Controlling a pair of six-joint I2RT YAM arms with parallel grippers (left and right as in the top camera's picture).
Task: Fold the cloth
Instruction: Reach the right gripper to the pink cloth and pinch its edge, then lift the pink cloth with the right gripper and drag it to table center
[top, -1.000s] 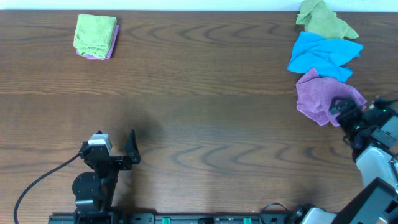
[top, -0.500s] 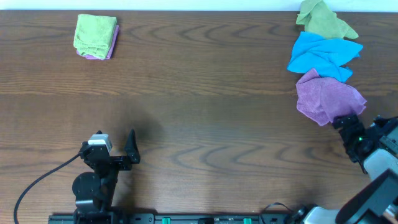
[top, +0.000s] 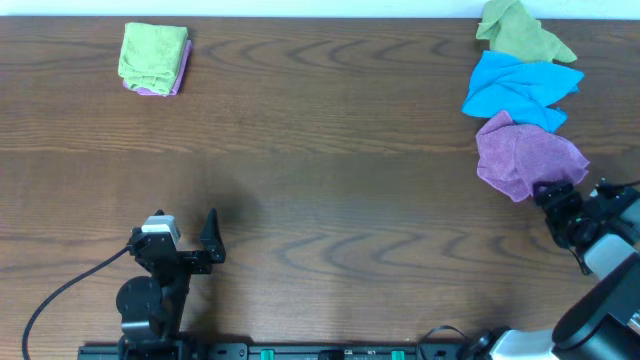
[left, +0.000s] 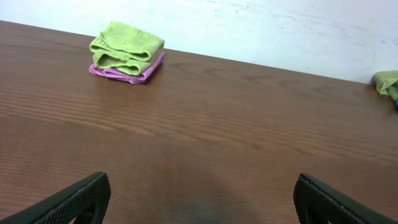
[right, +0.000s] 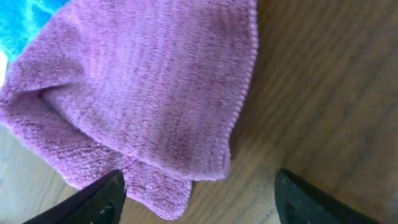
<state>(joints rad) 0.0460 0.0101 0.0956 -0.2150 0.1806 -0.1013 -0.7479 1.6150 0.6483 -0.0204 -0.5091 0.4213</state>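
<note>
The purple cloth (top: 522, 155) lies crumpled at the right side of the table, just below a bright blue cloth (top: 518, 88). In the right wrist view the purple cloth (right: 143, 93) fills the upper left, its hemmed corner between my fingers. My right gripper (top: 556, 198) is open at the cloth's lower right edge, and its fingertips (right: 199, 193) are wide apart and hold nothing. My left gripper (top: 205, 240) is open and empty at the near left, over bare wood (left: 199, 199).
An olive green cloth (top: 520, 30) lies at the far right corner above the blue one. A folded lime green cloth on a folded pink-purple one (top: 153, 58) sits at the far left, also in the left wrist view (left: 126, 51).
My right gripper drew back down off the purple cloth's lower right corner, then edged up again to its edge. The cloth stayed as it was. The left arm stayed still.
</note>
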